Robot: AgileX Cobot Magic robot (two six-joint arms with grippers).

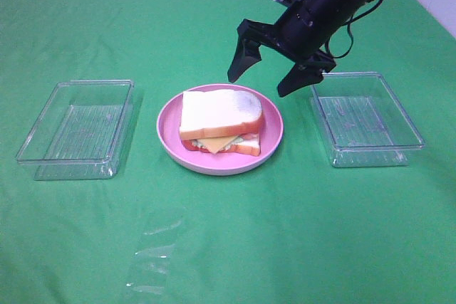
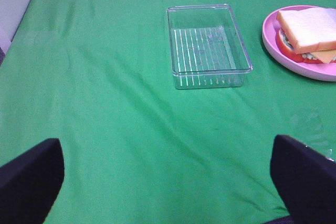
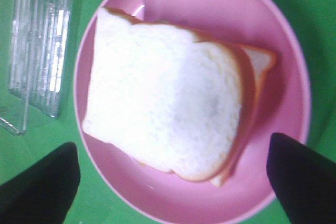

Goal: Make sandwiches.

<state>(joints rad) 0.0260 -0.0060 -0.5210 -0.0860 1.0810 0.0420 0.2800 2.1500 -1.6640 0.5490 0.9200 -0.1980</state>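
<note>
A sandwich point(image 1: 221, 120) lies on the round pink plate point(image 1: 172, 140) in the middle of the green cloth. It has a white bread slice with orange-brown crust on top, yellow cheese and a second slice under it. My right gripper point(image 1: 263, 80) hangs open and empty just above and behind the plate. The right wrist view looks straight down on the sandwich point(image 3: 168, 124) and plate point(image 3: 283, 72) between the two black fingertips point(image 3: 302, 179). My left gripper point(image 2: 168, 174) is open and empty, high over bare cloth; the sandwich point(image 2: 310, 35) shows at that view's edge.
A clear plastic tray point(image 1: 78, 127) stands left of the plate and another point(image 1: 365, 117) right of it, both empty. The left tray also shows in the left wrist view point(image 2: 206, 45). A clear plastic film point(image 1: 153, 261) lies on the cloth near the front.
</note>
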